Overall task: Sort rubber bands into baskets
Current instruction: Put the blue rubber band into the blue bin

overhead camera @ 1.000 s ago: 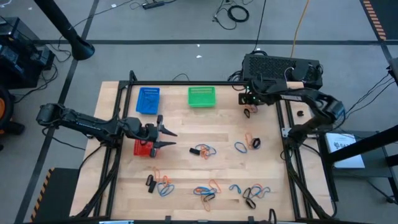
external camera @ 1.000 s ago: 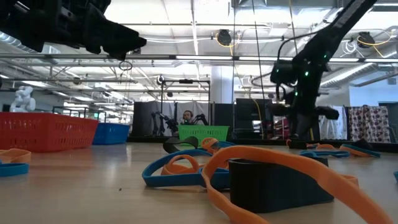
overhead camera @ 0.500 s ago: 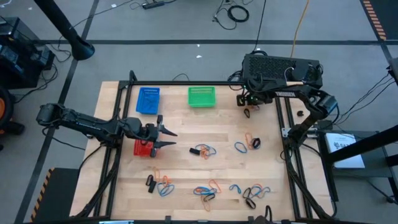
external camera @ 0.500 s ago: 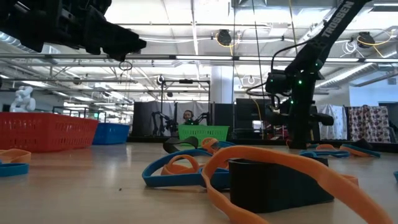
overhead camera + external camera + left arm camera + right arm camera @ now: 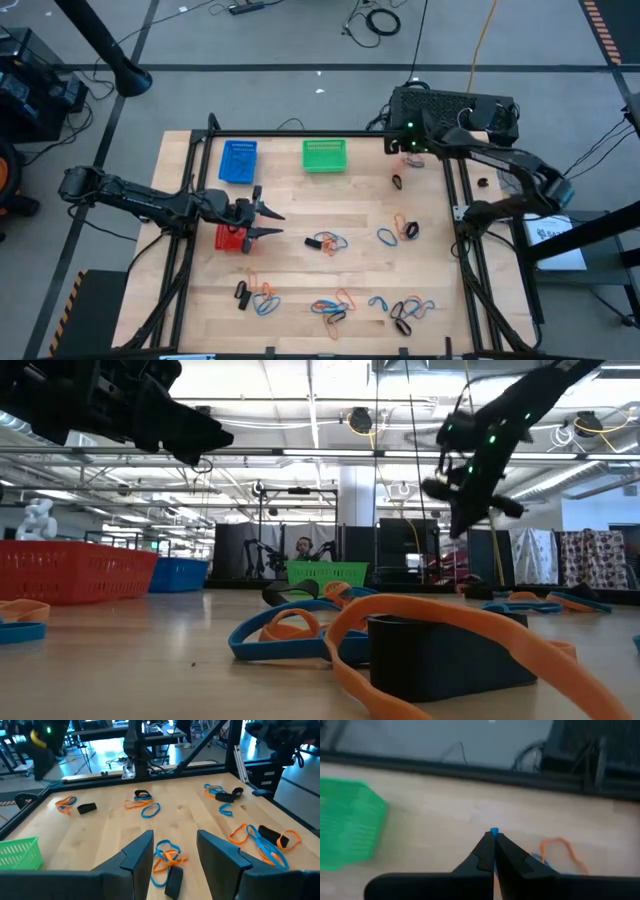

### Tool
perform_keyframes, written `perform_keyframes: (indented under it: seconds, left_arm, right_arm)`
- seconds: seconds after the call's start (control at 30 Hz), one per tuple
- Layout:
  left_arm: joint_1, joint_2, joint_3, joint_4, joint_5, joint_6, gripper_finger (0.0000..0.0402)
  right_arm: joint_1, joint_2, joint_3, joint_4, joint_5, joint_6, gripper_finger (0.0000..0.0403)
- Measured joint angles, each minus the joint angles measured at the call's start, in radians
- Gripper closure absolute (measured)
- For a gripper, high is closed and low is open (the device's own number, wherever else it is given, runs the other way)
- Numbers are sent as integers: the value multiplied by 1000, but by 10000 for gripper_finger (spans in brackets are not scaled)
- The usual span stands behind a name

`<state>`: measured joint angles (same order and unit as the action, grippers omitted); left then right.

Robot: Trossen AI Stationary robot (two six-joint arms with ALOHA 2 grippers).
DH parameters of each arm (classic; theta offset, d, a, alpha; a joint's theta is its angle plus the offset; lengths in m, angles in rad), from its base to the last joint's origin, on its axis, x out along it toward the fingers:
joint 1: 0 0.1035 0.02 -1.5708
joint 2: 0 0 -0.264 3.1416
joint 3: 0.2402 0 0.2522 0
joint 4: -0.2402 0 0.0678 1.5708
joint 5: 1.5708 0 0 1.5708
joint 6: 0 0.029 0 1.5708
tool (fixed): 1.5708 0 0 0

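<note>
Along the near edge of the surface [image 5: 300,250] lie loose rubber bands [image 5: 330,305] in blue, orange and black, in clusters from the near left to the near right corner. More of them sit around the middle, a tangle [image 5: 328,242] at the centre and a few toward the right edge.

By the left edge, the left pincer [image 5: 268,222] hangs above the surface just beside the red basket [image 5: 230,238], its fingers [image 5: 137,852] partly open with nothing between them; past them its wrist view shows the central tangle [image 5: 166,857] on the wood.

At the far edge stand the blue basket [image 5: 238,161], toward the far left corner, and the green basket [image 5: 324,155] near the middle.

Near the far right corner, the right pincer [image 5: 410,147] is raised off the surface. Its fingers [image 5: 507,857] are pressed fully together, and a small blue bit [image 5: 494,831] shows at their very tip, apparently a pinched blue band. Just nearer than it, a small cluster of bands lies on the wood.
</note>
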<state>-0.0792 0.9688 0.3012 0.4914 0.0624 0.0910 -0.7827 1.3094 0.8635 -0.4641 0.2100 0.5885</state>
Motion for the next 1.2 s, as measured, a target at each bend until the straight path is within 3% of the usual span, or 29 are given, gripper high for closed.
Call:
perform_keyframes:
  seconds: [0.1,0.2,0.3,0.4,0.6,0.8,1.0,1.2]
  left_arm:
    - [0,0,0,-4,0,-4,242]
    - [0,13,0,5,0,-7,242]
    - [-2,48,0,32,0,-29,242]
    - [-2,114,0,119,0,-61,242]
    - [-18,311,1,355,1,-109,242]
    - [-66,496,1,683,4,-85,242]
    - [-122,603,73,782,44,-63,242]
    - [-163,701,187,724,55,33,242]
  right_arm:
    - [24,-65,0,-1,-10,-2,402]
    - [99,-102,-11,35,-140,-2,403]
    - [241,-113,-59,145,-285,-2,403]
    - [428,-113,-106,291,-324,1,403]
    - [826,-53,-194,754,-234,9,403]
    - [1089,108,-195,1080,2,-41,402]
    - [1167,272,-193,1306,84,-55,402]
    - [1160,383,-107,1330,69,-52,402]
